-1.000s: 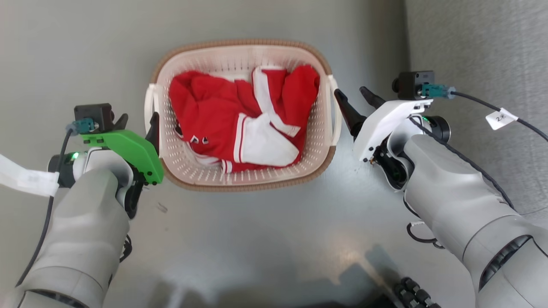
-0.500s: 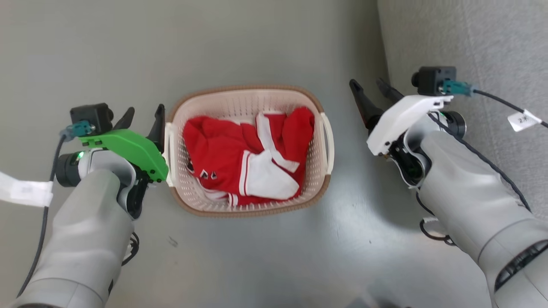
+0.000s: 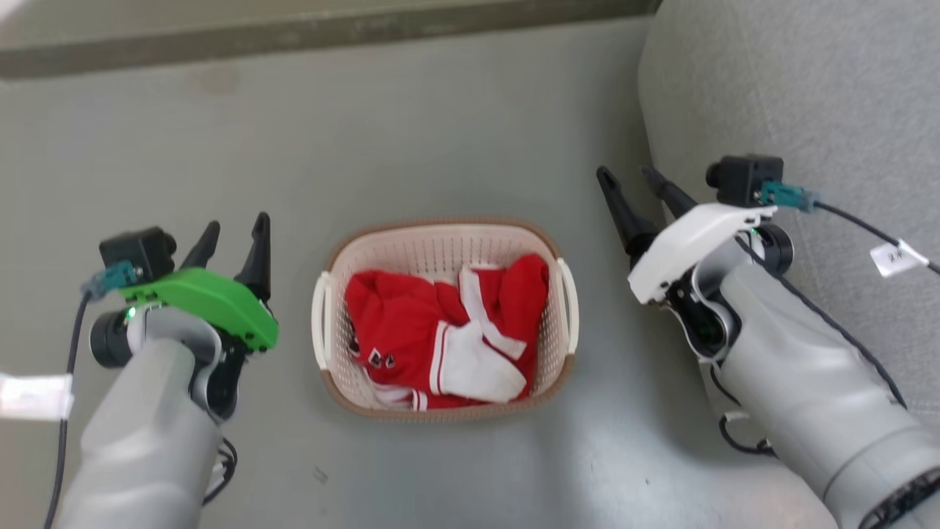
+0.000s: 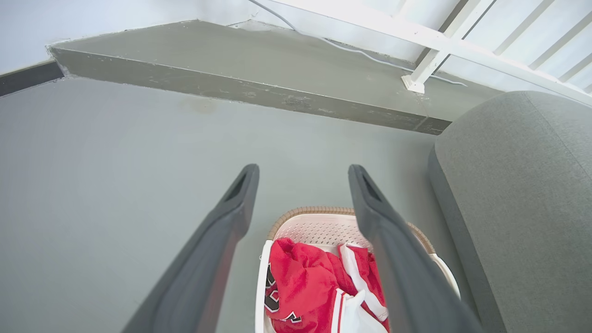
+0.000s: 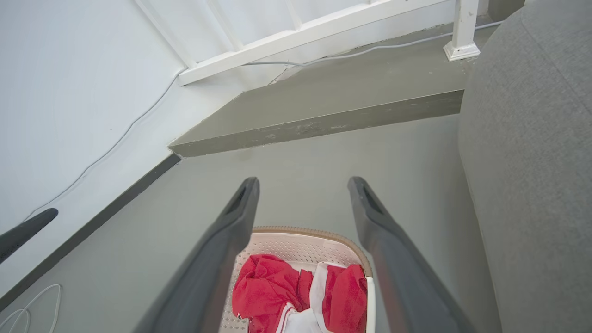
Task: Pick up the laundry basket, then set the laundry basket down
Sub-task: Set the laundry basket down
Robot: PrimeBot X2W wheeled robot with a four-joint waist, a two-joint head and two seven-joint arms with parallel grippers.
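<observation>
laundry basket point(image 3: 440, 248) between left fingers point(image 3: 258, 251), right fingers point(image 3: 615, 204), touching neither

Basket point(image 3: 440, 223) on floor point(image 3: 367, 132), red and white clothing point(image 3: 411, 323) inside, left gripper point(image 3: 237, 222) and right gripper point(image 3: 626, 173) flanking it, fingers spread, clear of its handles, grey sofa point(image 3: 808, 88) at right.

Bare floor point(image 3: 411, 132) is left free on both sides of the laundry basket point(image 3: 433, 250), between each handle and the spread-fingered left hand point(image 3: 236, 222) and right hand point(image 3: 626, 173). The floor's right edge is blocked by a grey upholstered seat point(image 3: 808, 88), and its far edge is bounded by a raised step point(image 3: 294, 33).
</observation>
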